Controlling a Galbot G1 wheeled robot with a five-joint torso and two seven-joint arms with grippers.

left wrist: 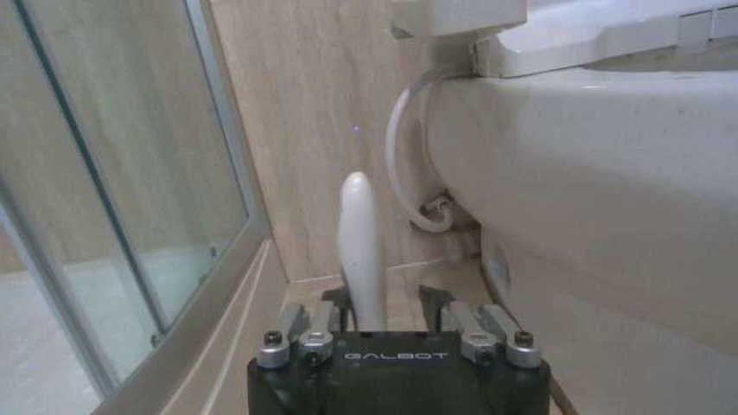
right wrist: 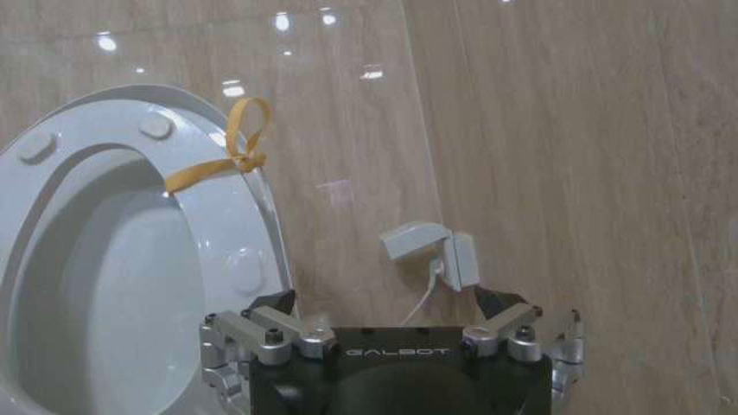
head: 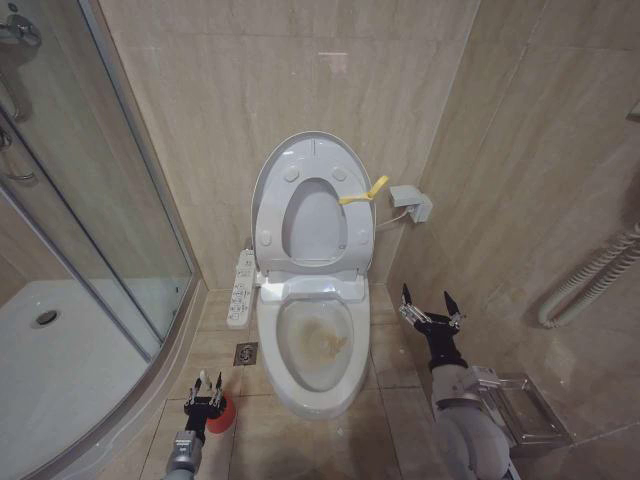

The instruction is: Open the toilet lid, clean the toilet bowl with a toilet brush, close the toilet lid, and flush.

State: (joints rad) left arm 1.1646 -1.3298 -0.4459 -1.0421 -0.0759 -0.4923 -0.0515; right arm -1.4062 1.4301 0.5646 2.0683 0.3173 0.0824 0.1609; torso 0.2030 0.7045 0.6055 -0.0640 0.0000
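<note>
The toilet lid (head: 313, 144) stands raised against the back wall, with the ring seat (head: 350, 235) up in front of it. Below, the toilet bowl (head: 318, 345) lies uncovered, with brownish-yellow stains inside. The toilet brush's white handle (left wrist: 361, 233) rises from the red cup holder (head: 223, 416) on the floor to the bowl's left. My left gripper (head: 207, 381) is open just above the cup, its fingers (left wrist: 335, 302) straddling the handle. My right gripper (head: 428, 298) hangs open and empty in the air to the right of the bowl, facing the raised lid (right wrist: 110, 285).
A yellow band (head: 363, 191) is tied at the lid's right edge, next to a small wall box (head: 412, 203). A white control panel (head: 241, 290) runs along the bowl's left. A glass shower screen (head: 100, 200) closes the left. A floor drain (head: 245, 353), a hose (head: 590, 280) and a metal rack (head: 525, 410) are nearby.
</note>
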